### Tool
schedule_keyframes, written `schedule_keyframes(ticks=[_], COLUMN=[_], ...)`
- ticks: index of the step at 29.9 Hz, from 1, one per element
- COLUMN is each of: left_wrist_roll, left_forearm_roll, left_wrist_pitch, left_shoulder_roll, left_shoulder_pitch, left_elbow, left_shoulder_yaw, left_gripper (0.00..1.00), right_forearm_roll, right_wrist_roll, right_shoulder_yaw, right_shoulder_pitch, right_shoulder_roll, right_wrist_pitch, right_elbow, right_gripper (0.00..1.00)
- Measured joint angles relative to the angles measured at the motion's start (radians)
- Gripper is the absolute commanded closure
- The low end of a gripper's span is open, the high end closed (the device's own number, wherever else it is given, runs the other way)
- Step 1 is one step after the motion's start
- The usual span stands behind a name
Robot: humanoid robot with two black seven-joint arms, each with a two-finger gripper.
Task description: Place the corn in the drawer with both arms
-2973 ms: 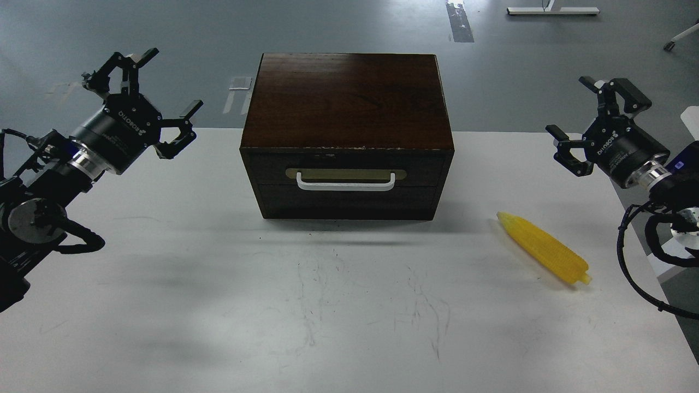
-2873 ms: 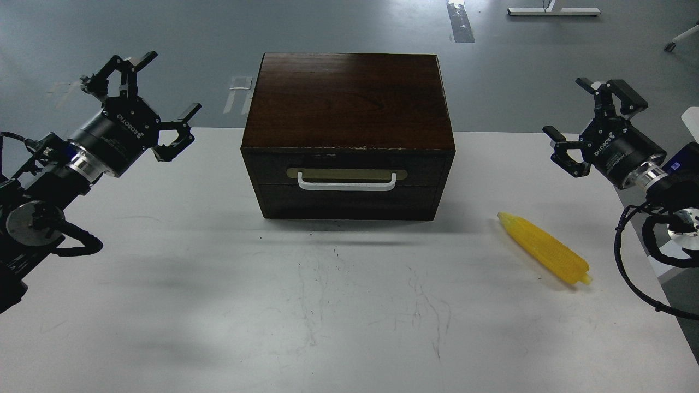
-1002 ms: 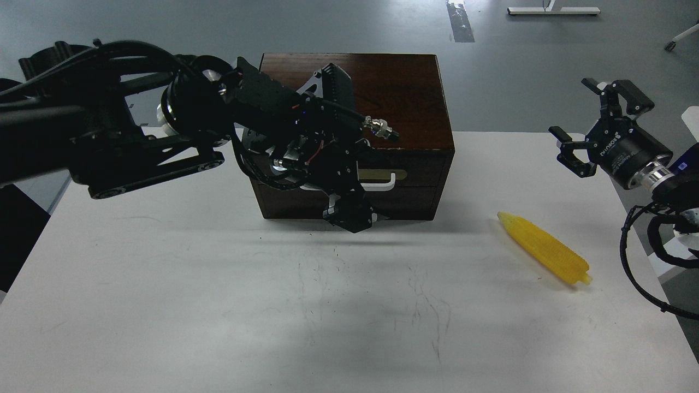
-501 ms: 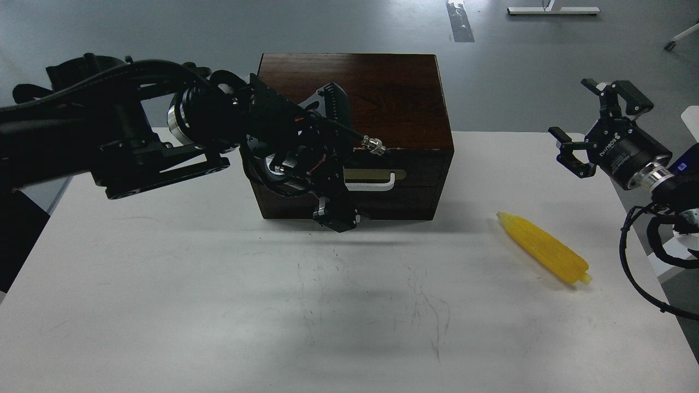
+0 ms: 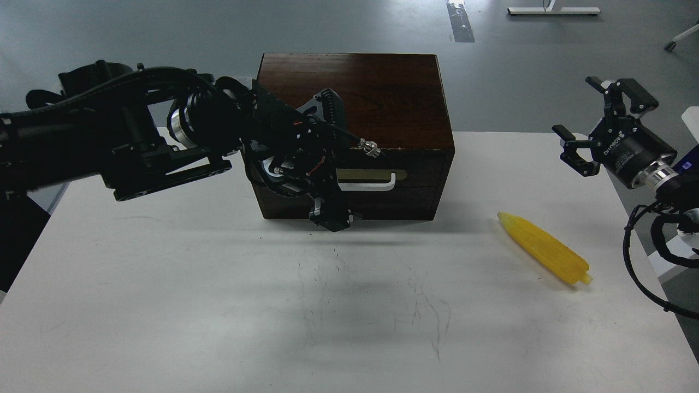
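Note:
The corn [image 5: 546,248] is a bright yellow cob lying on the white table, right of the cabinet, tapered end toward the cabinet. The drawer [image 5: 426,169] is shut; its dark brown front carries a white bar handle [image 5: 371,187] on a brass-coloured plate. My left arm reaches across the cabinet's front and hides the handle's left part. My left gripper [image 5: 330,215] hangs dark in front of the cabinet's lower front; its fingers cannot be told apart. My right gripper [image 5: 585,115] is open and empty, in the air above and behind the corn.
The dark wooden cabinet [image 5: 349,93] stands at the middle back of the white table [image 5: 218,305]. The table's right edge [image 5: 674,322] runs close to the corn. Black cables [image 5: 636,262] hang from my right arm.

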Motion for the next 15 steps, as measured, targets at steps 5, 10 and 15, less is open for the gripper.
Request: schedule_keyframes(ticks=[5, 10, 15], left_wrist_roll=[0.0, 0.0, 0.0], left_forearm_roll=[0.0, 0.0, 0.0], left_wrist_pitch=[0.0, 0.0, 0.0], left_shoulder_roll=[-0.008, -0.009, -0.011], left_shoulder_pitch=[0.002, 0.005, 0.015], left_elbow=[0.001, 0.008, 0.019], left_shoulder_yaw=[0.019, 0.027, 0.028], left_gripper=[0.02, 0.02, 0.02], right_forearm_roll=[0.0, 0.0, 0.0], right_wrist_roll=[0.0, 0.0, 0.0], right_shoulder_yaw=[0.0, 0.0, 0.0], right_shoulder_pitch=[-0.001, -0.002, -0.002], right_shoulder_roll=[0.0, -0.001, -0.01], right_wrist_pitch=[0.0, 0.0, 0.0], right_elbow=[0.001, 0.001, 0.005], right_gripper=[0.0, 0.0, 0.0])
